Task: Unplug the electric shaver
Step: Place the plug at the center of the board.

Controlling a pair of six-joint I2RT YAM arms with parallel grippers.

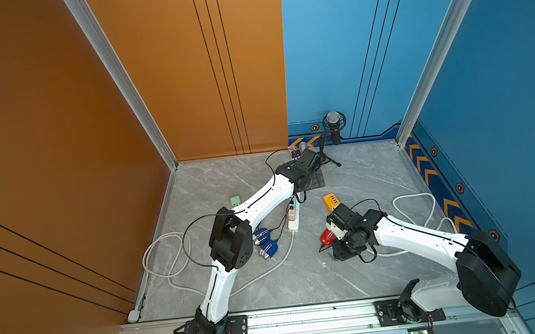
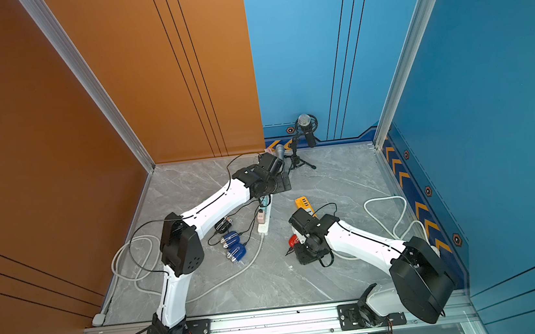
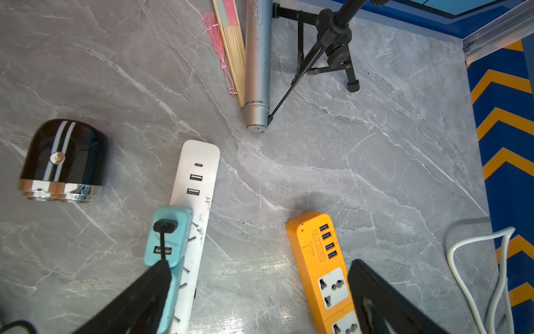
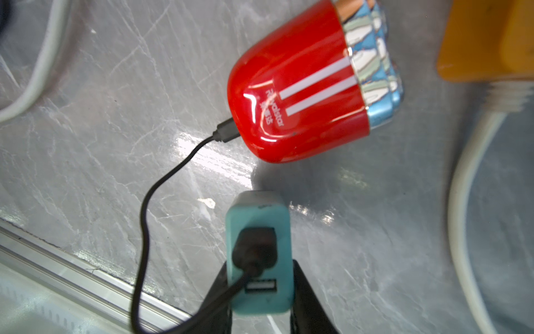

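Near, right of centre: right gripper (image 4: 260,277) clamped on teal adapter (image 4: 278,245), one finger on each side. The adapter is well apart from the orange power strip (image 4: 485,40). Black cable (image 4: 144,208) runs from the adapter to the red shaver (image 4: 297,86), which lies on its side on the table (image 4: 86,115) with the cable plug seated in it.

Left of these: two blue shavers (image 1: 265,242).

Farther: white power strip (image 3: 199,162) carrying a second teal adapter (image 3: 170,228); black shaver (image 3: 63,156) to its left. Left gripper (image 3: 261,267) above the strips, jaws spread wide, holding nothing.

Far: microphone stand (image 1: 325,148).
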